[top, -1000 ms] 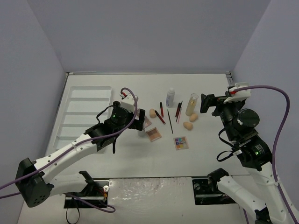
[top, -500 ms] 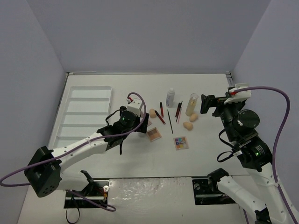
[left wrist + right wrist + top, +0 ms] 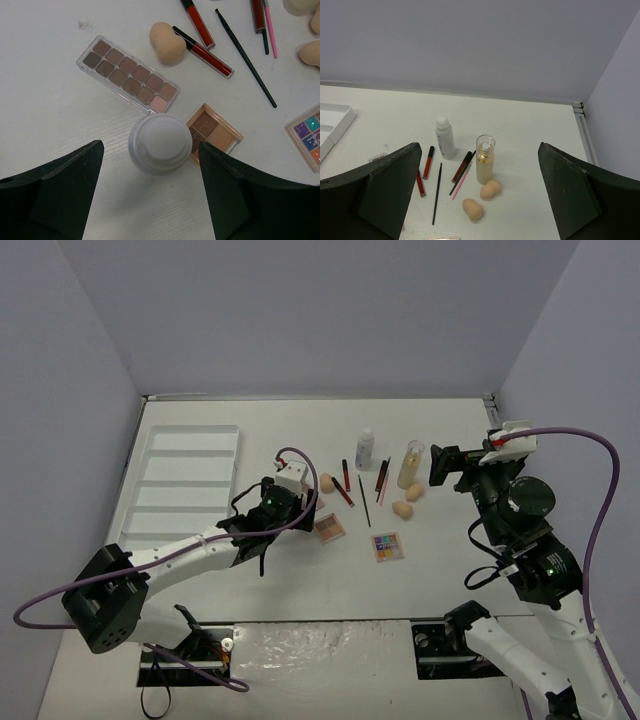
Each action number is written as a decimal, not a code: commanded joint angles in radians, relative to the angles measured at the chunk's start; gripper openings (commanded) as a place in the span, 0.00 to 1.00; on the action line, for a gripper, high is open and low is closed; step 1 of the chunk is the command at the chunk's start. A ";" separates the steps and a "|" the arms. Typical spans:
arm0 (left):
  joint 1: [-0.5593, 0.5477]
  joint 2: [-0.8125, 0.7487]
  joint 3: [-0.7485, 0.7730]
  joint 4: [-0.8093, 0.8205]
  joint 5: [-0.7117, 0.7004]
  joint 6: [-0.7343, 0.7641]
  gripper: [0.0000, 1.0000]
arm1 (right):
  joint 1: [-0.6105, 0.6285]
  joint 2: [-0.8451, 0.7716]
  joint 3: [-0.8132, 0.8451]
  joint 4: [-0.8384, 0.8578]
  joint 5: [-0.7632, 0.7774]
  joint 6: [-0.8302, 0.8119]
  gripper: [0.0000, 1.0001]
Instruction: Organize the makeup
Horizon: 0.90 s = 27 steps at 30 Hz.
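Left end effector — jaws wide, astride the upright white-capped bottle on the counter, touching nothing. Smooth round cap, tall narrow body: an off-centre squeeze could tip it onto the flat tan palette just right of it. Further right of the bottle, soft egg-shaped sponges — then the right end effector, wide and empty.

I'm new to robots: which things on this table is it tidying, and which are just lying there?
To tidy: white-capped bottles, amber bottle, peach sponges, eyeshadow palettes, red lip gloss tubes, black brush.
Just there: white slotted tray, table.
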<state>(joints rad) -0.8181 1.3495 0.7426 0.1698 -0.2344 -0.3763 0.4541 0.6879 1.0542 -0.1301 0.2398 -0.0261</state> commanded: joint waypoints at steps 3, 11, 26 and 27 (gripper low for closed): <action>-0.006 0.002 0.013 0.135 -0.013 -0.021 0.69 | 0.006 0.005 0.002 0.066 0.014 -0.007 1.00; -0.006 0.037 0.027 0.165 -0.008 -0.004 0.42 | 0.006 0.011 0.006 0.063 0.009 -0.016 1.00; 0.216 -0.138 0.461 -0.239 -0.133 0.169 0.00 | 0.006 0.051 0.000 0.063 -0.036 -0.011 1.00; 0.267 -0.125 0.475 -0.230 -0.107 0.176 0.00 | 0.006 0.063 -0.001 0.063 -0.060 -0.011 1.00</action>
<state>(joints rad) -0.7489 1.2858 1.0226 -0.0532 -0.3154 -0.2838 0.4541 0.7019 1.0542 -0.1322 0.2316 -0.0332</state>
